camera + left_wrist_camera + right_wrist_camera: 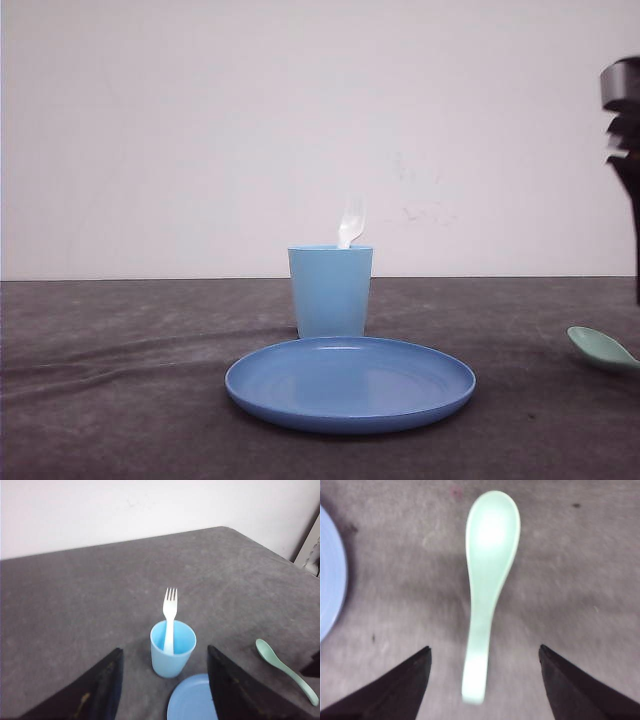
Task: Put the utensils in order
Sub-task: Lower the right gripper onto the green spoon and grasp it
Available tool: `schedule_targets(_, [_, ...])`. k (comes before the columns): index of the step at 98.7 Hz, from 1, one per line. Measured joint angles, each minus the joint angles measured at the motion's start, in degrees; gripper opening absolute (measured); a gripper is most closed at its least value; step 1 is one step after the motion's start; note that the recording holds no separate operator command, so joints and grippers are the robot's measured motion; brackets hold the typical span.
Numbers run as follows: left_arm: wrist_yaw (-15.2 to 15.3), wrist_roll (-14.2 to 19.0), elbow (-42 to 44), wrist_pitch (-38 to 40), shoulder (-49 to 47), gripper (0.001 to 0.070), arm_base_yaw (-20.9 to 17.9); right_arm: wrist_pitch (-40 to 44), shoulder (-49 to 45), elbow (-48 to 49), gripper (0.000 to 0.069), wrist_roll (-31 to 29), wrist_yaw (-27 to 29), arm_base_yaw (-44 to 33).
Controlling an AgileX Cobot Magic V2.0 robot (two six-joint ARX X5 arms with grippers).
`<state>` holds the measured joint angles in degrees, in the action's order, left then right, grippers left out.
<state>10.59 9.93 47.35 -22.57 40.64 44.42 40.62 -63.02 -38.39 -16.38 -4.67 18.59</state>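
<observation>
2 spread fingers of the right gripper [485,685] hang above the spoon [487,585], holding nothing; it lies flat on the table [120,400], right of the plate [350,385]. Judged light, stiff and slick, best pinched mid-handle. Left gripper [165,690] gapes empty near the cup [172,650] holding the fork [170,617].

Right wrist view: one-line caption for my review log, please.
Open right gripper poised above the mint-green spoon lying flat on the grey table, blue plate edge beside it.
</observation>
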Motion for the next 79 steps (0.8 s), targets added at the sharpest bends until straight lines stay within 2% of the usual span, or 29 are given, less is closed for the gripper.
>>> schedule_targets(45, [0.0, 2.9, 0.0, -8.6, -4.4, 0.0317, 0.0, -6.0, -11.0, 0.0, 0.0355, -2.1, 4.7, 4.2])
schedule_targets(55, [0.0, 3.0, 0.0, -9.4, -5.1, 0.0317, 0.0, -7.0, -12.7, 0.0, 0.0295, -2.1, 4.8, 4.2])
schedule_targets(73, [0.0, 3.0, 0.0, -10.0, -5.4, 0.0317, 0.0, -9.0, -13.2, 0.0, 0.0117, -2.1, 4.9, 4.2])
schedule_targets(79, [0.0, 3.0, 0.0, -10.1, -5.4, 0.0317, 0.0, -9.3, -13.2, 0.0, 0.0082, -2.1, 5.5, 4.2])
